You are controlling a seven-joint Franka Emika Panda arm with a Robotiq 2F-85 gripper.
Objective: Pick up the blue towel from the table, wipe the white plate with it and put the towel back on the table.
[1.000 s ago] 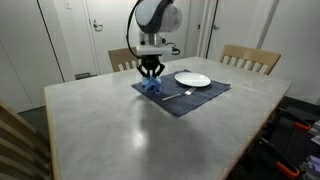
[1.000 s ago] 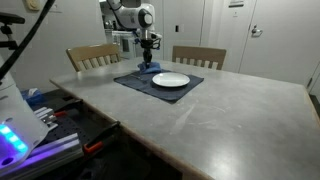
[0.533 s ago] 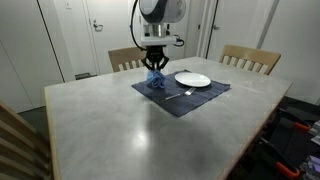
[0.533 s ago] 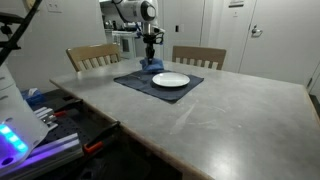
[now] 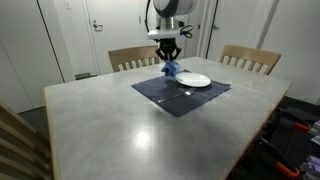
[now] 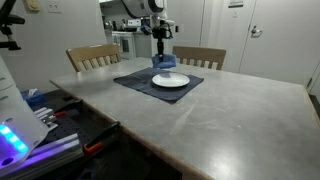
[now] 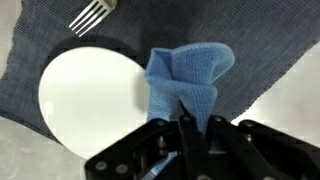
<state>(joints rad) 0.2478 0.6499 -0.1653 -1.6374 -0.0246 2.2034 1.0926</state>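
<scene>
My gripper (image 7: 200,121) is shut on the blue towel (image 7: 185,72), which hangs bunched from the fingertips. In both exterior views the gripper (image 5: 170,58) (image 6: 160,48) holds the towel (image 5: 171,70) (image 6: 163,62) in the air, just above the far edge of the white plate (image 5: 193,80) (image 6: 170,80). The plate (image 7: 85,95) lies on a dark navy placemat (image 5: 165,92) on the grey table (image 5: 120,125). In the wrist view the towel hangs over the plate's right rim and the placemat (image 7: 255,40).
A metal fork (image 7: 93,13) (image 5: 187,92) lies on the placemat beside the plate. Two wooden chairs (image 5: 130,58) (image 5: 250,58) stand at the table's far side. Equipment and cables (image 6: 60,125) sit off one table edge.
The gripper has risen off the placemat with the towel in it and carried it sideways to the plate's edge.
</scene>
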